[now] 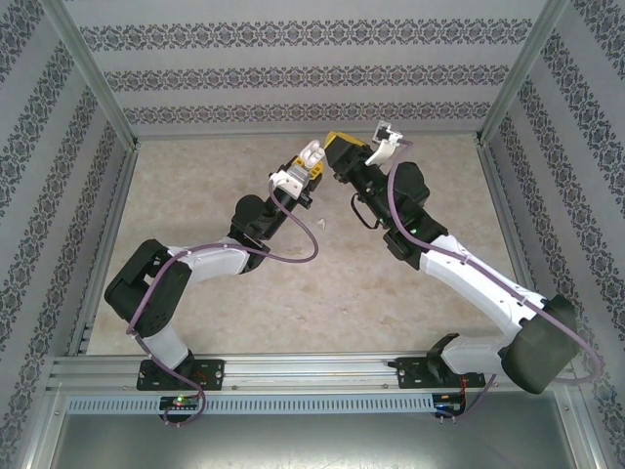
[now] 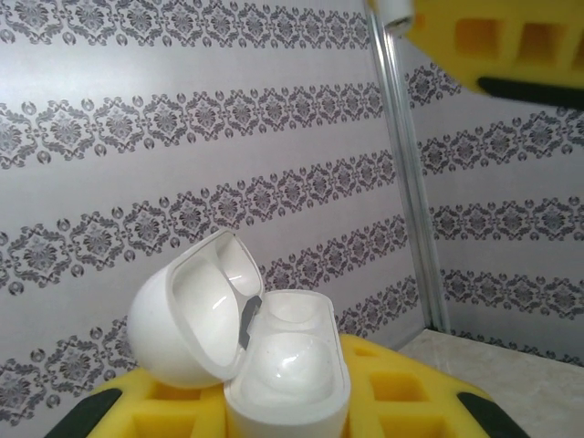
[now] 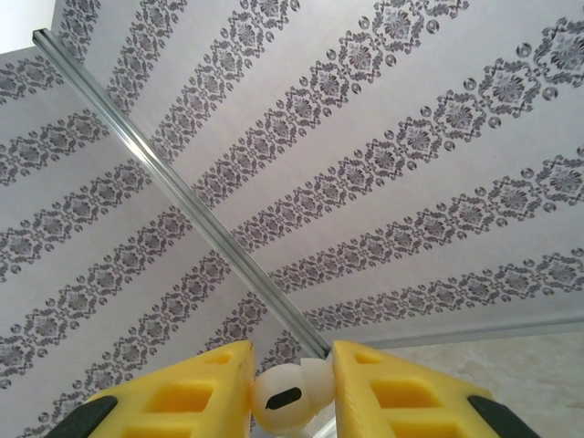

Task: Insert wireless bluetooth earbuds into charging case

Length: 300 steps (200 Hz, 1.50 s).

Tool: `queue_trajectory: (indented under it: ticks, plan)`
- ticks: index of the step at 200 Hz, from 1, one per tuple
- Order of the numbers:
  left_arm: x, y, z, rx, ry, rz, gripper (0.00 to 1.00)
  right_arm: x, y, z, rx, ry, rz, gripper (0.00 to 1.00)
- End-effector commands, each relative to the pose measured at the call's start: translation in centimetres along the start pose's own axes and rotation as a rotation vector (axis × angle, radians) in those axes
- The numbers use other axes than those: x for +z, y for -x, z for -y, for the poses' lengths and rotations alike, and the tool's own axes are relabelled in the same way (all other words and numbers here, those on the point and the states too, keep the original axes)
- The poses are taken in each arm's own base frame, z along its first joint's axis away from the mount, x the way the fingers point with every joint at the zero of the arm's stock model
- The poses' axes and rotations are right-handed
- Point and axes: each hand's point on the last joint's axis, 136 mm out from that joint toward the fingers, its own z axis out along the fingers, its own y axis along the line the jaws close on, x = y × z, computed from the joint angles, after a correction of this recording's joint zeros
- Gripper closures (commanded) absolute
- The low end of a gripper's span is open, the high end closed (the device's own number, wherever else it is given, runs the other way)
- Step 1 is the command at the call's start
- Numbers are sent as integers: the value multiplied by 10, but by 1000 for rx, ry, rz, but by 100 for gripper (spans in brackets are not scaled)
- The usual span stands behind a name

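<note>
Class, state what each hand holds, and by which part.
Left hand: open white case, gripped by its lower body. Right hand: white earbud, pinched across its rounded head.

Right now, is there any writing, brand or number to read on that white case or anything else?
None readable. The open charging case and the earbud are plain white; the wallpaper bears only ornament; the small electronics at the arm bases are too small to read.
</note>
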Motion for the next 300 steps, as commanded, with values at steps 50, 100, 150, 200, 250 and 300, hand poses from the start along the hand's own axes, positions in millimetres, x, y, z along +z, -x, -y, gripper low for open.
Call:
queue_trajectory:
  ticks: [50, 100, 150, 200, 250, 300]
  plan:
    - [0, 53, 13, -97, -108, 129, 100, 6, -17, -11, 82, 85, -33, 73]
    - [2, 54, 14, -102, -117, 123, 100, 3, -28, -7, 112, 93, -64, 73]
    - [4, 53, 15, -105, -124, 114, 100, 2, -38, -4, 119, 90, -88, 73]
    - [4, 53, 15, -103, -125, 110, 100, 3, -49, -1, 117, 85, -113, 73]
    - [3, 56, 14, -97, -127, 109, 100, 3, -56, 8, 96, 48, -124, 73]
    - [3, 61, 13, -91, -125, 115, 100, 2, -66, 12, 38, 5, -166, 73]
